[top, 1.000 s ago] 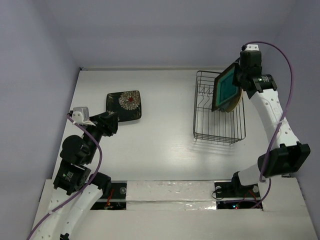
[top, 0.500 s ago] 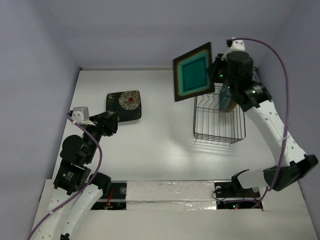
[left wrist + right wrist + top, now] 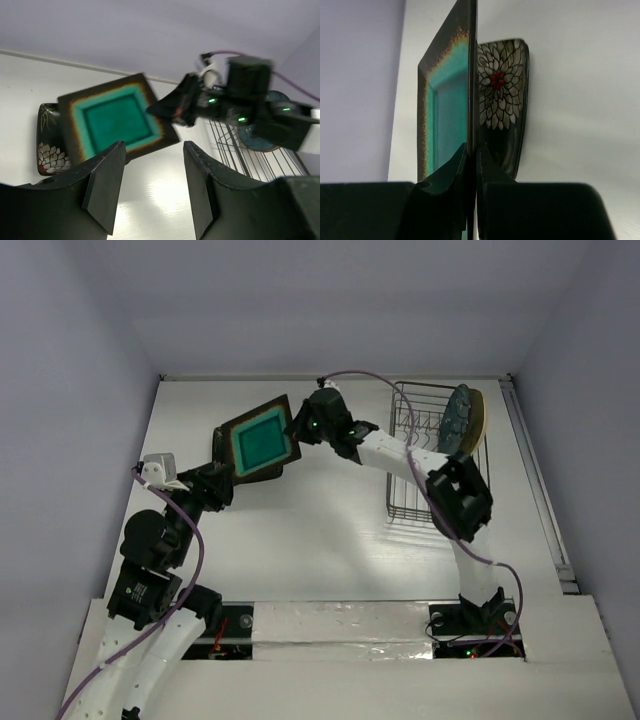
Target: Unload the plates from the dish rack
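My right gripper [image 3: 300, 430] is shut on the rim of the dark-rimmed teal square plate [image 3: 259, 441] and holds it tilted in the air over the black flowered plate [image 3: 222, 440], which lies on the table at the left. In the right wrist view the teal plate [image 3: 445, 100] is edge-on between the fingers, the flowered plate [image 3: 502, 100] behind it. The left wrist view shows the teal plate [image 3: 112, 120] above the flowered plate [image 3: 50, 155]. The round tan plate [image 3: 462, 420] stands in the dish rack [image 3: 430, 495]. My left gripper [image 3: 222, 488] is open and empty, low at the left.
The rack stands at the right of the white table, near its right edge [image 3: 540, 490]. Grey walls close in the back and both sides. The right arm stretches across the table from the rack toward the left. The rack's wires show in the left wrist view [image 3: 240, 150].
My right arm has swung the teal plate out of the rack, up and leftward across the table, down to just above the black flowered plate. The left arm has not moved.
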Controlling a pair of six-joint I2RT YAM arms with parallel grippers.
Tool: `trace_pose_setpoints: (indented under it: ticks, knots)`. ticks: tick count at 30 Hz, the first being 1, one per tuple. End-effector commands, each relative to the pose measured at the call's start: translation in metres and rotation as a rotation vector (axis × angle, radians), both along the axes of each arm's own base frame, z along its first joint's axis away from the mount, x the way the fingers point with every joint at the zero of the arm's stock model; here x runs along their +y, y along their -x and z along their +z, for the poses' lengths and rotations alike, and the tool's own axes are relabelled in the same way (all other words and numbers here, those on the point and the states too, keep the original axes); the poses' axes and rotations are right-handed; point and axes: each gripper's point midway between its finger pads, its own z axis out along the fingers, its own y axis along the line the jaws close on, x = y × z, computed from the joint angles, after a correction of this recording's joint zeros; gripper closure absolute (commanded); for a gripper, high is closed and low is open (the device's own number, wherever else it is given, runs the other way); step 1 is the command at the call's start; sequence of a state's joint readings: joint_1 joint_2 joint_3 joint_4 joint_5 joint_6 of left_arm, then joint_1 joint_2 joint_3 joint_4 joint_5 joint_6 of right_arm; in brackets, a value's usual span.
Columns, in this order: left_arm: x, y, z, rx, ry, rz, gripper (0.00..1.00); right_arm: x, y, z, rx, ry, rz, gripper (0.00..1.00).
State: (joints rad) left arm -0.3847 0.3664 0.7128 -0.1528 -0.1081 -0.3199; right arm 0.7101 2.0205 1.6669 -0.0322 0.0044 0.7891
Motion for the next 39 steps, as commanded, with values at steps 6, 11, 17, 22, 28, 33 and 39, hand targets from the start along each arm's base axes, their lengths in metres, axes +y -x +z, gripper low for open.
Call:
trace_pose_setpoints:
  ticks: [6, 11, 17, 22, 28, 33, 39]
  knots:
    - [-0.002, -0.005, 0.008, -0.03, 0.006, -0.001, 0.53, 0.074, -0.018, 0.132, -0.163, -0.534, 0.066, 1.0]
    - [-0.002, -0.005, 0.008, -0.03, 0.006, -0.002, 0.53, 0.082, -0.026, 0.09, -0.084, -0.557, 0.013, 1.0]
    - [-0.006, -0.009, 0.003, -0.009, -0.003, -0.011, 0.53, 0.097, -0.024, 0.048, -0.002, -0.528, -0.028, 0.97]
    - [-0.004, -0.009, 0.004, -0.012, -0.006, -0.004, 0.53, 0.105, -0.019, 0.013, 0.054, -0.473, -0.015, 0.89]
    - [-0.002, -0.009, 0.005, -0.014, -0.003, 0.004, 0.53, 0.097, -0.014, -0.004, 0.071, -0.436, -0.03, 0.64]
    - [-0.002, -0.009, 0.004, -0.013, -0.004, 0.004, 0.53, 0.088, -0.004, -0.019, 0.076, -0.33, -0.039, 0.24]
    - [0.0, -0.009, 0.005, -0.017, -0.002, 0.015, 0.53, 0.062, -0.009, -0.004, -0.001, -0.14, -0.092, 0.15]
